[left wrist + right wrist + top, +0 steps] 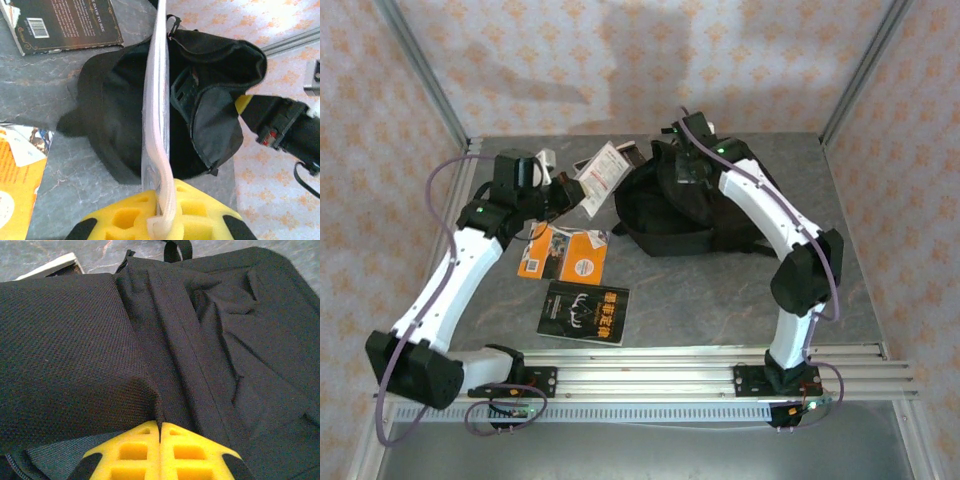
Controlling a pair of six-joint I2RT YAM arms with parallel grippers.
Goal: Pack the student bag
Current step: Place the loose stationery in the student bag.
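Evidently limp, the student bag (60,340) suits a fabric-fold hold, as the right gripper (160,425) pinches; the left gripper (162,202) clamps a booklet (156,100) beside it.

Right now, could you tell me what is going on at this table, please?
The right gripper is pinching the fabric of the student bag, while the left gripper holds a thin white booklet edge-on, close to its opening. An orange book and a black book lie on the table, unpacked.

White arm links (450,285), black joints (807,275), purple cables (448,164), yellow honeycombed fingertips (135,450).
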